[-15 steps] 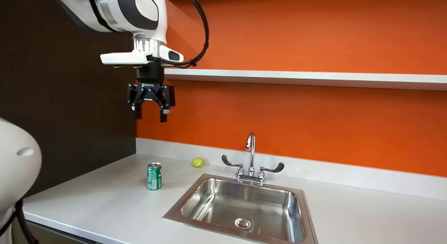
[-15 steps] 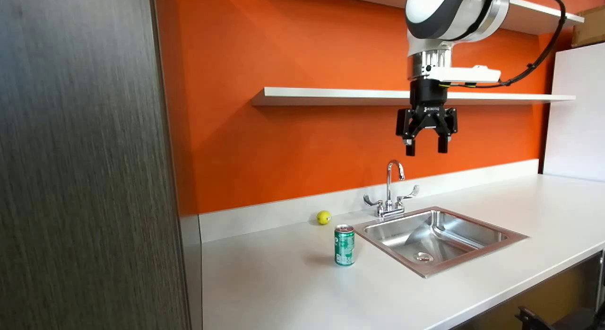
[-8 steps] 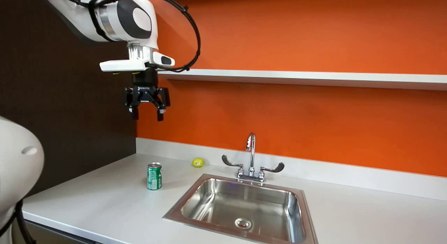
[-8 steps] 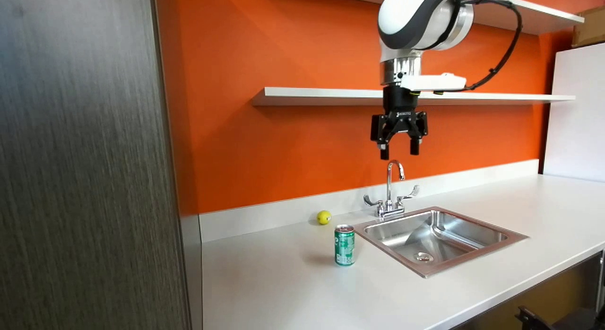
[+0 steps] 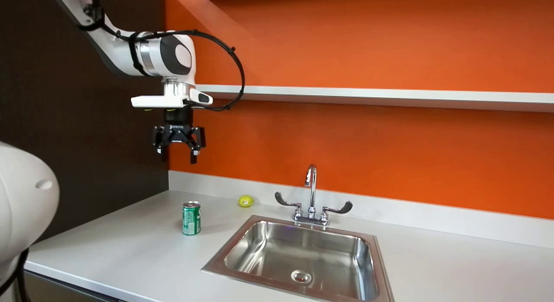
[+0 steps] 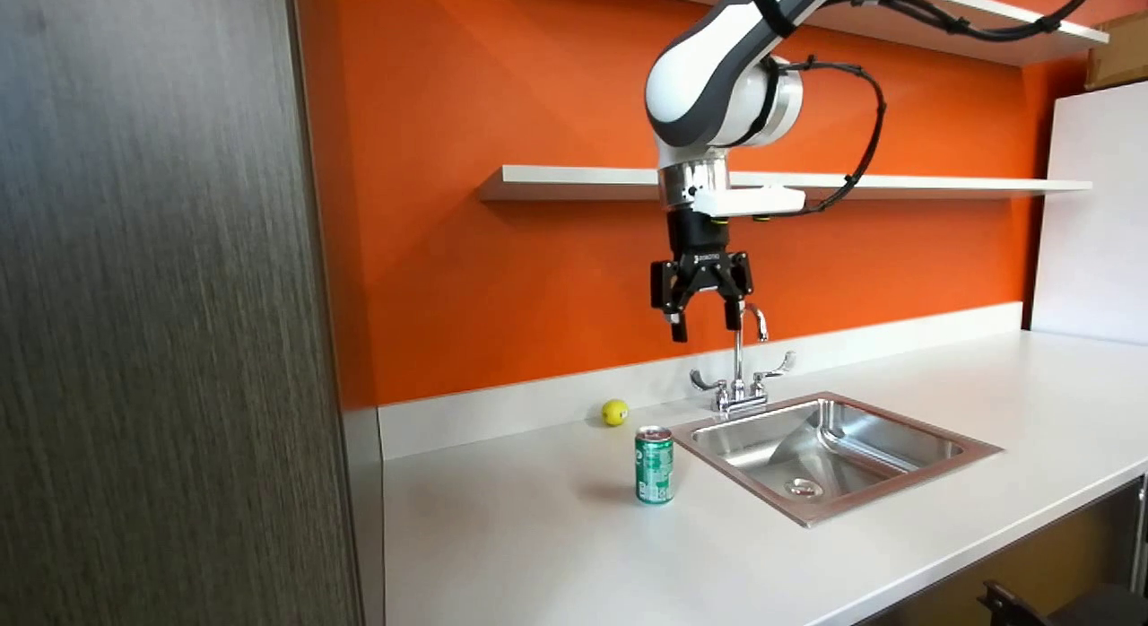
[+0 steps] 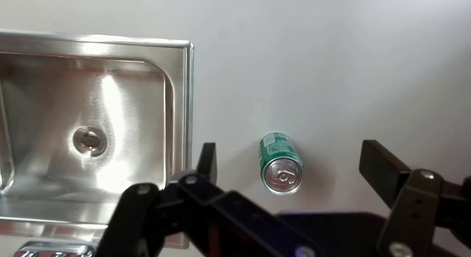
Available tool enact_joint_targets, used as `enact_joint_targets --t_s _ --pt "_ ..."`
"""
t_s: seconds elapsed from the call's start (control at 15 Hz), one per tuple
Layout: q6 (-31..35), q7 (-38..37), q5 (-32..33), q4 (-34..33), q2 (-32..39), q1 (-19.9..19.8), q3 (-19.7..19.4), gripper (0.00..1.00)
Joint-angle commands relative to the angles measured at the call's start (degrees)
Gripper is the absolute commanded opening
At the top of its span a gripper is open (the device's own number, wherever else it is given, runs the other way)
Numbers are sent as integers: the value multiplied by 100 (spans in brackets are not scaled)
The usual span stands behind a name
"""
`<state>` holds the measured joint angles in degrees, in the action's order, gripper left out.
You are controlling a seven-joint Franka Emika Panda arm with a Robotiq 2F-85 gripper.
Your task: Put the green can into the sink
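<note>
Stock on the counter comes to one green can and one small yellow-green round thing, beside one steel sink with one round drain and one faucet bearing two handles. The can stands upright on the counter near the sink, apart from its rim; the round thing sits near the low backsplash. One robot arm carries one claw, whose two fingers are spread wide apart; it hangs above the counter, well clear of the can, which shows in the gap between the fingertips in the wrist view. In that same view the sink is cut off at the left edge, the claw's linkage covers part of it, and only a piece of the faucet's base shows at the bottom. In an exterior view one finger nearly melts into the dark side panel behind it, and the print on the can is too small to read. The arm and a rounded white robot part run out of frame, as does a cardboard box at the right edge; a dark object in the bottom right corner is hard to make out. Pale and smooth, the counter carries soft shadows, with an orange wall rising above the backsplash; two white shelves run along it, and a white panel stands at the far end.
</note>
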<state>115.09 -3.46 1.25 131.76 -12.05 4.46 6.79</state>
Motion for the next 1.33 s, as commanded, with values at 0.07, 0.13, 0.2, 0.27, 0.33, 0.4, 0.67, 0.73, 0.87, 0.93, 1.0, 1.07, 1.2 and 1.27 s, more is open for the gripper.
enact_joint_targets --t_s 0.07,0.13,0.2,0.27,0.33,0.4,0.67,0.73,0.87,0.93,1.0,1.07,1.2,1.27 --pt "125 -200 -149 -499 813 109 28 100" --pt "217 -265 -173 -537 944 124 27 100" --pt "300 -335 -217 -565 1065 137 24 100" --pt "384 -396 -271 -564 1155 156 25 100" --pt "478 -490 -304 -565 1241 171 27 100" --pt "557 -575 -337 -554 1309 186 27 100" --pt "883 -891 -381 -513 1581 269 38 100" --pt "975 -915 -388 -511 1648 291 40 100" --pt "1141 -984 -386 -505 1769 334 39 100" --pt "1253 -1081 -331 -506 1845 359 32 100" --pt "1359 -1085 -343 -504 1912 373 27 100" --pt "1462 -1173 -301 -510 1994 389 13 100" --pt "1617 -1340 -185 -522 2147 411 -28 100" --pt "1706 -1432 -134 -509 2200 417 -52 100"
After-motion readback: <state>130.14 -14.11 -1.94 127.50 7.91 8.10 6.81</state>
